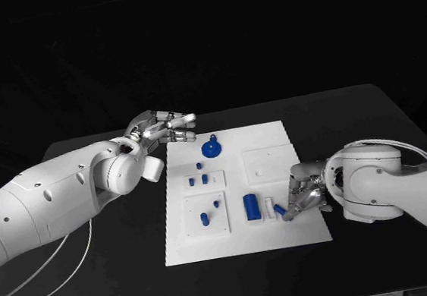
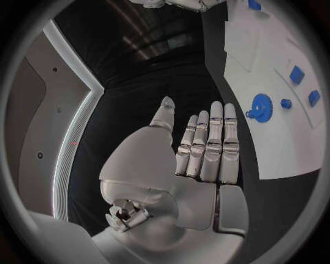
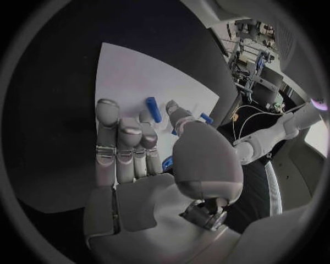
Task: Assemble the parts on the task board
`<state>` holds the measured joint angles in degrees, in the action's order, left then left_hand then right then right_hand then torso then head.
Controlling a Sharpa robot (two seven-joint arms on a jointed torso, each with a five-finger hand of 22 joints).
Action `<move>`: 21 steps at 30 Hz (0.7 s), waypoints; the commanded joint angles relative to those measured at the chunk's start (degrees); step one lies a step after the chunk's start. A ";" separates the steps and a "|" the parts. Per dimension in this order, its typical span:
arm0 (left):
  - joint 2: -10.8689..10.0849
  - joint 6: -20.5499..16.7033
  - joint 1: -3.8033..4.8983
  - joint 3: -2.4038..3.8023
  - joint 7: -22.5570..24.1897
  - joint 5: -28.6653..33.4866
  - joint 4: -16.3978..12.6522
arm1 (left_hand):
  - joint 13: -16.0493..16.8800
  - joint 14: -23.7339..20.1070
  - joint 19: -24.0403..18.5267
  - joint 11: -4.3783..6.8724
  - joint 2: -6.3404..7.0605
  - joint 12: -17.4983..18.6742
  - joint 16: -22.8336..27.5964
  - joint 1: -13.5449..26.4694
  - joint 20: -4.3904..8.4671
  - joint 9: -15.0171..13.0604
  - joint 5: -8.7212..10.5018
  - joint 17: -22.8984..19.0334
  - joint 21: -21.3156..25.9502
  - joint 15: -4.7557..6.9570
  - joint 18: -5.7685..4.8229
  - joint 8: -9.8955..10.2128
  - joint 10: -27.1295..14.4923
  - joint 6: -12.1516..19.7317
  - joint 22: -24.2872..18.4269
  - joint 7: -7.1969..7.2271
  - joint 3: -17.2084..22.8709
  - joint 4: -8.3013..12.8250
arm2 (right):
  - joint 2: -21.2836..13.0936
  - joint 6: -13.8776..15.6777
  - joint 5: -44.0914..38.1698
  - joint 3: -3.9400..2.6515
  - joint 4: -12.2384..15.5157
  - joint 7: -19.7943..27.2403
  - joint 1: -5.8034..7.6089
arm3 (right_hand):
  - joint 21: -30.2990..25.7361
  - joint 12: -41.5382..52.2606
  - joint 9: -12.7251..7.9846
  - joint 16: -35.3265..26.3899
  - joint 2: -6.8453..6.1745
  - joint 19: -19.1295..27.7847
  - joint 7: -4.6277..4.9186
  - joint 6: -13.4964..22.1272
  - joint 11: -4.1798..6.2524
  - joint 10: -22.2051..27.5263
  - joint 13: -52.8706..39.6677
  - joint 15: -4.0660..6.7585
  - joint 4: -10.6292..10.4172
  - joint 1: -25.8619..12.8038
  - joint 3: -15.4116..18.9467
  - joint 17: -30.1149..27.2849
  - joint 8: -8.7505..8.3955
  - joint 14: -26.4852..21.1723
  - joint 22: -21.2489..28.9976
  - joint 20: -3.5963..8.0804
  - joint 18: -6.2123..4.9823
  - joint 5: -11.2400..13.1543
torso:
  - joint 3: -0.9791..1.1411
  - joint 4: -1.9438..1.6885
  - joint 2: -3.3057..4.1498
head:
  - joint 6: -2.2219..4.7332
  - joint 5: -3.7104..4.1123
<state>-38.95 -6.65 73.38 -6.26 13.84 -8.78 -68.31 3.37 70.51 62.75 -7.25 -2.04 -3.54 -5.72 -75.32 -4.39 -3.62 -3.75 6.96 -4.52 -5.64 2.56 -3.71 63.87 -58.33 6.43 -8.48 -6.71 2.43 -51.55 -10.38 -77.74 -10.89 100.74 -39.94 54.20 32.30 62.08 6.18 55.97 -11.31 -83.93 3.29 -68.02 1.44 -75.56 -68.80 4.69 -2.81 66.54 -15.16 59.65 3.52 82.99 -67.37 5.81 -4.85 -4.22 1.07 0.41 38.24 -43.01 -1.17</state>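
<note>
right hand [image 1: 301, 196] seemingly pinching blue peg [image 1: 281, 210]; left hand [image 1: 162, 129] beside task board [image 1: 294, 230]

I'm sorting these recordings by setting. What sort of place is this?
Probably a robotics lab test bench: a black table draped in dark cloth, a white task board carrying small blue parts, and equipment racks with cables in the room behind.

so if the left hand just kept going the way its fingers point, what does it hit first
Probably the round blue part at the board's far end: the left hand points toward it over bare table, though height is unclear.
</note>
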 commanded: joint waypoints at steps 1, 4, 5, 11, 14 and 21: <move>0.07 0.85 0.00 0.03 0.29 0.18 -0.12 | 0.05 -0.36 -0.22 -0.21 -0.23 0.03 -0.17 0.28 -0.27 -0.02 0.20 0.02 -0.24 0.08 -0.39 0.06 -0.23 0.40 -0.01 -0.01 -0.16 -0.05 | 0.49 -2.10 -6.35 0.38 0.09 -0.91 -0.15 | 0.16 -0.12 0.23 -0.03 -0.44 -2.58 0.01 -0.28 0.25 -0.11 -0.09 0.23 0.13 0.06 -0.73 0.10 0.14 0.18 -0.10 0.39 0.18 0.20 | 0.05 0.02 0.06 | -0.08 -0.09; 0.06 0.90 0.00 0.02 0.23 0.13 -0.12 | 0.05 -0.36 -0.22 -0.21 -0.23 0.03 -0.17 0.28 -0.27 -0.02 0.20 0.02 -0.24 0.08 -0.39 0.06 -0.23 0.40 -0.01 -0.01 -0.16 -0.05 | 0.95 -1.59 -7.68 0.76 0.01 -1.01 -0.25 | 0.12 -0.07 0.31 0.00 -0.51 -2.59 0.01 -0.26 0.26 -0.14 -0.15 0.24 0.24 -0.02 -1.09 0.15 0.12 0.22 -0.10 0.40 0.17 0.15 | -0.01 -0.07 0.05 | -0.10 -0.03; 0.06 0.96 0.00 0.02 0.19 0.10 -0.12 | 0.05 -0.37 -0.23 -0.21 -0.22 0.03 -0.17 0.24 -0.27 -0.02 0.19 0.02 -0.24 0.08 -0.39 0.06 -0.23 0.39 -0.01 0.00 -0.14 -0.04 | 1.12 -1.37 -8.17 0.90 -0.03 -1.05 -0.28 | 0.15 -0.05 0.32 -0.01 -0.47 -2.60 0.01 -0.25 0.26 -0.15 -0.16 0.23 0.28 0.00 -1.22 0.15 0.13 0.22 -0.12 0.39 0.18 0.19 | -0.04 -0.10 0.04 | -0.08 -0.02; -0.01 1.14 -0.01 0.00 0.04 -0.01 -0.16 | 0.05 -0.41 -0.25 -0.21 -0.21 0.02 -0.16 0.14 -0.28 -0.02 0.15 0.02 -0.25 0.07 -0.39 0.06 -0.24 0.39 0.00 0.03 -0.10 -0.01 | 1.97 -0.13 -11.35 1.46 -0.46 -1.32 -0.41 | 0.14 -0.04 0.44 -0.04 -0.63 -2.62 -0.04 -0.36 0.30 -0.22 -0.18 0.25 0.58 -0.25 -2.64 0.18 0.13 0.25 -0.13 0.41 0.19 0.89 | -0.03 -0.09 0.07 | -0.04 -0.13; -0.07 1.17 -0.01 -0.01 -0.04 -0.03 -0.17 | 0.05 -0.45 -0.28 -0.22 -0.22 0.03 -0.14 0.16 -0.29 -0.02 0.17 0.01 -0.24 0.06 -0.39 0.06 -0.28 0.40 -0.01 0.02 -0.10 -0.02 | 2.38 0.34 -12.94 1.64 -0.65 -1.40 -0.49 | 0.23 -0.09 0.47 -0.07 -0.70 -2.63 -0.06 -0.48 0.33 -0.23 -0.15 0.28 0.71 -0.40 -3.15 0.18 0.11 0.24 -0.17 0.41 0.22 1.04 | -0.06 -0.05 0.09 | -0.12 -0.18; -0.13 1.45 0.00 -0.02 -0.31 -0.11 -0.16 | 0.05 -0.48 -0.32 -0.24 -0.23 0.03 -0.13 0.19 -0.31 -0.02 0.18 0.01 -0.23 0.04 -0.40 0.06 -0.32 0.41 -0.01 0.01 -0.11 -0.03 | 3.23 0.39 -16.12 1.98 -1.03 -1.57 -1.17 | 0.36 0.15 0.53 -0.06 -0.59 -2.63 -0.22 -0.91 0.42 -0.45 -0.31 0.27 1.31 -0.05 -3.96 0.18 0.15 0.29 -0.23 0.42 0.32 1.06 | -0.08 0.04 0.04 | -0.30 -0.20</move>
<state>-39.10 -6.25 73.38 -6.31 13.49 -8.84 -68.34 3.37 70.52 62.55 -7.25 -2.04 -3.54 -5.72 -75.32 -4.60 -3.62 -3.75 6.96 -4.52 -5.64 2.56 -3.71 63.87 -58.33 6.43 -8.48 -6.71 2.43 -48.47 -9.77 -89.68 -9.34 100.27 -39.80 53.64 32.30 62.09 7.33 55.97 -11.55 -83.93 3.06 -69.53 1.64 -75.77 -69.05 4.69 -1.49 66.30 -18.85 59.77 4.01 82.99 -67.54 5.81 -4.84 -3.33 0.99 0.41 38.29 -43.23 -1.29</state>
